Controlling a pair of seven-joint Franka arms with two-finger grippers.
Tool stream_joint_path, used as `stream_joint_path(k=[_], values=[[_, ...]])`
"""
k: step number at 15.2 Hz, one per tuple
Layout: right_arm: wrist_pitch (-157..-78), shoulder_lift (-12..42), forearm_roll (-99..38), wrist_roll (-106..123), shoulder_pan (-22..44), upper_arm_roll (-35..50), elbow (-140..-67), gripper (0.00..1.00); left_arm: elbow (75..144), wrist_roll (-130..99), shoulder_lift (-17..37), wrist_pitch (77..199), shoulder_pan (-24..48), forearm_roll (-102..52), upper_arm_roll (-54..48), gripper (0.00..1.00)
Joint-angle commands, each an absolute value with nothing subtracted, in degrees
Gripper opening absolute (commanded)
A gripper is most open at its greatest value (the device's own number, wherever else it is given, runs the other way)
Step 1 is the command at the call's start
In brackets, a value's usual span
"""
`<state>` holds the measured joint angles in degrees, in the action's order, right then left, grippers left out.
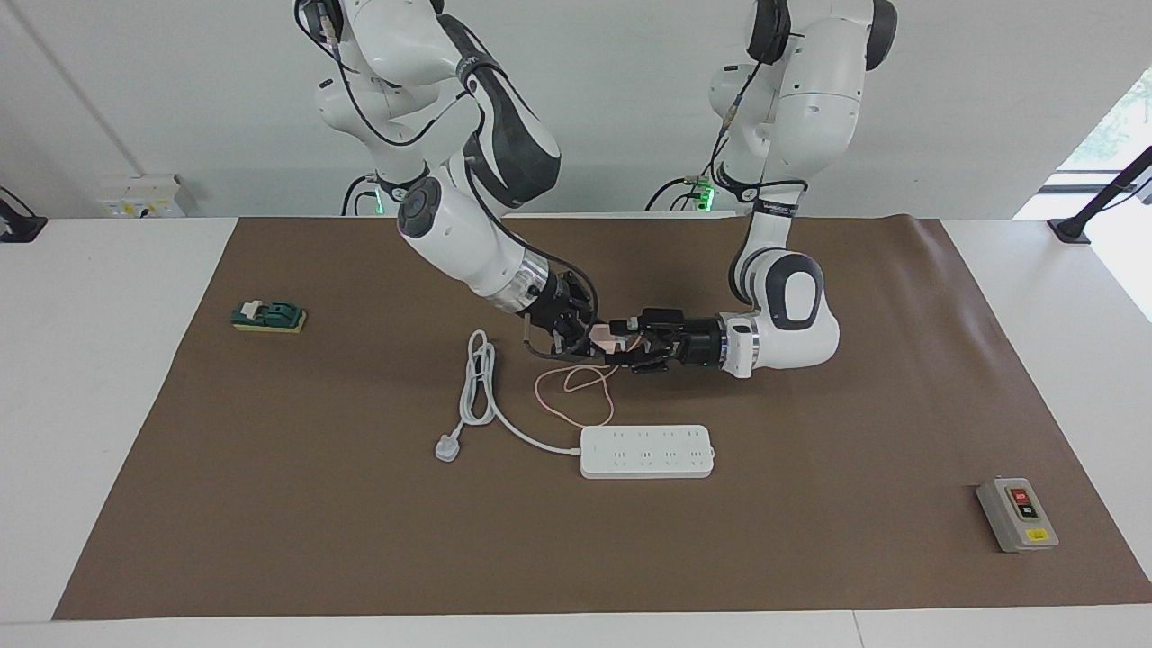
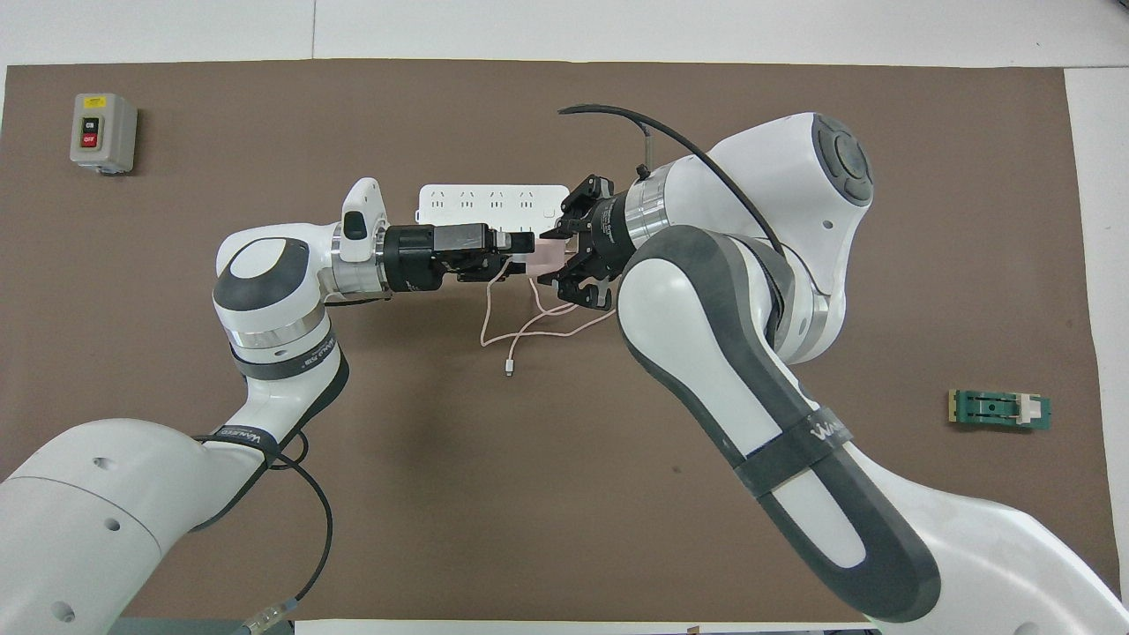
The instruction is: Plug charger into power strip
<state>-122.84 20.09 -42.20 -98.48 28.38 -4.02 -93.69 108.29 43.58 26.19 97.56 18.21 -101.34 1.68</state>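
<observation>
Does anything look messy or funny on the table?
Only small things. The charger hangs in the air between the right gripper, shut on it, and the open left gripper. Its pink cable droops in loose loops onto the mat. The power strip lies flat, and its plug is not plugged in.

White table (image 1: 108,405) is covered w/ a brown mat (image 1: 810,540) over most of its top. On the mat: power strip (image 1: 646,452) lies flat near mid-table, its thick cord (image 1: 504,423) looped toward the right arm's end, ending in a 3-pin plug (image 1: 447,447). Thin pink cable (image 1: 576,396) is coiled on the mat, nearer the robots than the strip. Grey button box (image 1: 1017,514) sits at the left arm's end; green block (image 1: 268,316) at the right arm's end.
</observation>
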Motion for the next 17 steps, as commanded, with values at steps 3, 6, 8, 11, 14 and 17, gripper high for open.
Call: stream_joint_path(k=[3, 6, 8, 11, 14, 17], values=[[-122.4, 19.3, -41.1, -99.2, 28.2, -4.0, -94.2, 0.02, 106.8, 43.0, 26.9, 96.1, 17.6, -100.5, 1.8, 1.0], [-122.4, 19.3, -41.1, -99.2, 28.2, -4.0, -94.2, 0.02, 106.3, 42.9, 27.0, 96.0, 17.0, -100.5, 1.8, 0.99], [-122.4, 19.3, -41.1, -99.2, 28.2, -4.0, -94.2, 0.02, 106.4, 43.0, 27.0, 96.0, 17.0, -100.5, 1.8, 0.86], [-122.5, 19.3, -41.1, -99.2, 28.2, -4.0, -94.2, 0.02, 106.4, 43.0, 27.0, 95.9, 17.0, -100.4, 1.8, 0.46], [-122.5, 19.3, -41.1, -99.2, 28.2, -4.0, -94.2, 0.02, 106.4, 43.0, 27.1, 95.9, 17.0, -100.4, 1.8, 0.32], [-122.6, 19.3, -41.1, -99.2, 28.1, -4.0, -94.2, 0.02, 106.6, 43.0, 27.1, 95.8, 17.0, -100.3, 1.9, 0.21]])
